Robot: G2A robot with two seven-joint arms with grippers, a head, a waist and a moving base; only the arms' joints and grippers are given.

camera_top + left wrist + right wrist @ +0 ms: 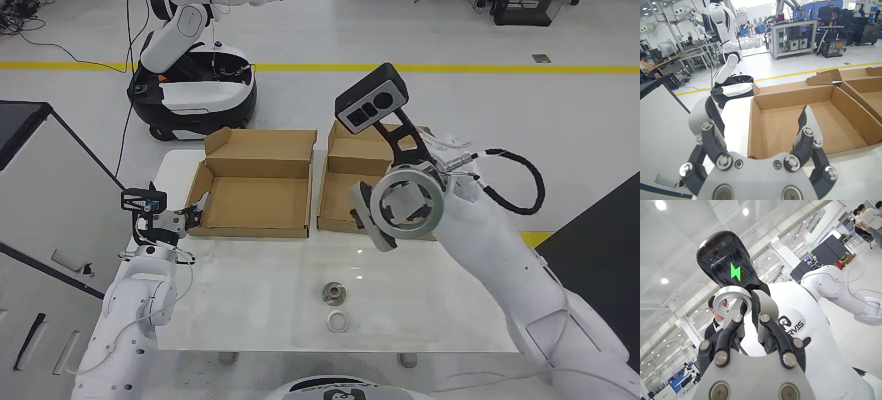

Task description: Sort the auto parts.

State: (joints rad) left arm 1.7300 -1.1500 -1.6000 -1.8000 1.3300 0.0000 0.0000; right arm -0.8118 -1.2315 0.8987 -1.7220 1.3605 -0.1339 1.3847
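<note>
Shiny silver ring clamped between the right gripper's black ribbed pads, left gripper black-linked with a bare silver plate, plain brown cardboard box just ahead of it, white table, dull grey metal part and white ring well apart from both grippers.

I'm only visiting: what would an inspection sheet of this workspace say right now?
Surface: white table.
Job's things: metal hub and white ring lie near the table's near edge; open cardboard left box and right box stand behind.
Clutter: nothing seen.
Grippers: left gripper open, at left box's edge; right gripper raised, shut on metal ring.
Cables: black cable looped on the raised arm.
Surroundings: another robot, yellow floor line.
</note>
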